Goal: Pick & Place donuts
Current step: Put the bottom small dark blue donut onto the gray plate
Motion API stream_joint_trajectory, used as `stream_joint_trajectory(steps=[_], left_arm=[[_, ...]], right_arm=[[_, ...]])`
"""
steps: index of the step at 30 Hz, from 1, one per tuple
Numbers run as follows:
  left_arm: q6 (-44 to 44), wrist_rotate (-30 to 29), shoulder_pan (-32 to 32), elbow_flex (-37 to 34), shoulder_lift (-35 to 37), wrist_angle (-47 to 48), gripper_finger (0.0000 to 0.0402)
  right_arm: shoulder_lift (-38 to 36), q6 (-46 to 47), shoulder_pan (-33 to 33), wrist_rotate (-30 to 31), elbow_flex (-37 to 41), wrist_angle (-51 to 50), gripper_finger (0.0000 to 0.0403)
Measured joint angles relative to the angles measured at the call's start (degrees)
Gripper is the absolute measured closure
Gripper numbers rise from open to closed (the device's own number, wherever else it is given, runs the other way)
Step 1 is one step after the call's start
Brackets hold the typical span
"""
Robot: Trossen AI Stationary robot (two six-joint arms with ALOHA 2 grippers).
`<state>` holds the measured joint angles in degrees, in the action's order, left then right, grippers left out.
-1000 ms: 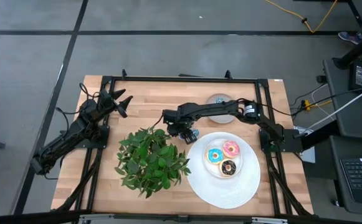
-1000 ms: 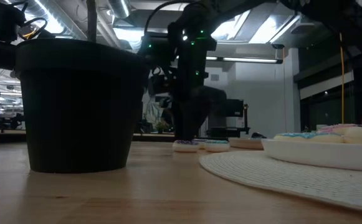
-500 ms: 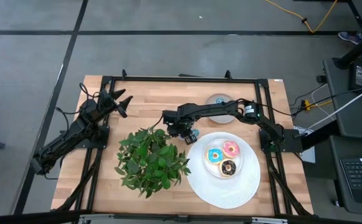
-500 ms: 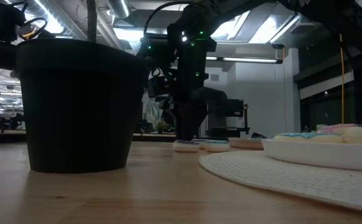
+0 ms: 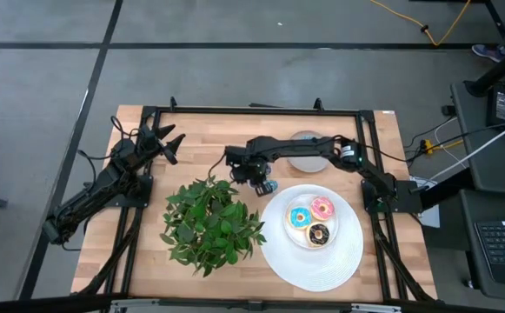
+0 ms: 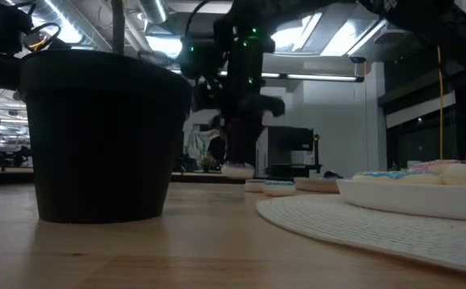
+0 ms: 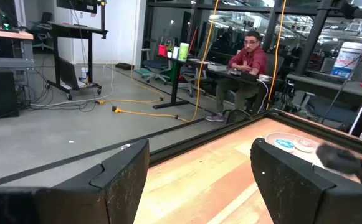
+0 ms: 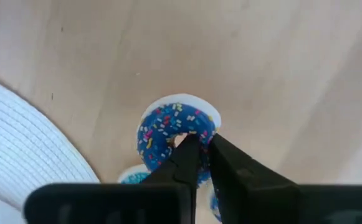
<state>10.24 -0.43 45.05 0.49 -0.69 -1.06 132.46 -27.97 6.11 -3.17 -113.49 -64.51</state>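
Note:
My right gripper (image 5: 258, 180) hangs over the table's middle, beside the plant, shut on a tiny blue sprinkled ring donut (image 8: 168, 130). That ring shows clear of the wood in the low view (image 6: 238, 169). More tiny rings lie on the table just below it (image 5: 269, 185) (image 6: 279, 188). The light blue (image 5: 300, 217), pink (image 5: 322, 207) and dark brown (image 5: 319, 233) donuts sit on the white plate (image 5: 322, 265). My left gripper (image 5: 168, 143) waits open near the far-left corner, touching nothing. My right gripper holds the tiny blue ring by its wall (image 8: 200, 126), on the side nearest the fingers. One finger (image 8: 187, 155) reaches into the hole and the other (image 8: 230, 163) stays outside. The fingers point down from above. The ring is lifted clear of the table.
A potted plant (image 5: 213, 222) with a black pot (image 6: 100, 136) stands close to the left of my right gripper. A round grey dish (image 5: 307, 152) sits toward the far edge. The plate's rim (image 8: 19, 130) lies close by. A person sits in the room beyond (image 7: 246, 62).
My right gripper, still shut, has risen from the table. The tiny blue ring has come up with it and now hangs clear of the wood. The other tiny rings have stayed on the table.

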Motion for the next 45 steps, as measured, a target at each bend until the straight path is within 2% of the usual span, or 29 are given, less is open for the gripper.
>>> stream_joint_trajectory(steps=[5, 11, 18, 26, 32, 45], left_arm=[[0.0, 0.0, 0.0, 0.0, 0.0, 0.0, 0.0131], [0.0, 0.0, 0.0, 0.0, 0.0, 0.0, 0.0131], [0.0, 0.0, 0.0, 0.0, 0.0, 0.0, 0.0131], [0.0, 0.0, 0.0, 0.0, 0.0, 0.0, 0.0131], [0.0, 0.0, 0.0, 0.0, 0.0, 0.0, 0.0131], [0.0, 0.0, 0.0, 0.0, 0.0, 0.0, 0.0131]], right_arm=[[0.0, 5.0, 1.3, 0.1, -5.1, -4.1, 0.0370], [0.0, 15.9, 2.8, 0.1, -9.2, -6.8, 0.0385], [-0.1, 29.8, 4.6, 0.1, -10.1, -7.8, 0.0378], [-1.6, 36.9, 7.3, 0.1, -9.5, -6.3, 0.0387], [-6.4, 40.7, 9.5, 0.1, -1.4, -1.4, 0.0381], [-23.1, 48.8, 14.7, 0.5, 25.7, 10.8, 0.0384]])
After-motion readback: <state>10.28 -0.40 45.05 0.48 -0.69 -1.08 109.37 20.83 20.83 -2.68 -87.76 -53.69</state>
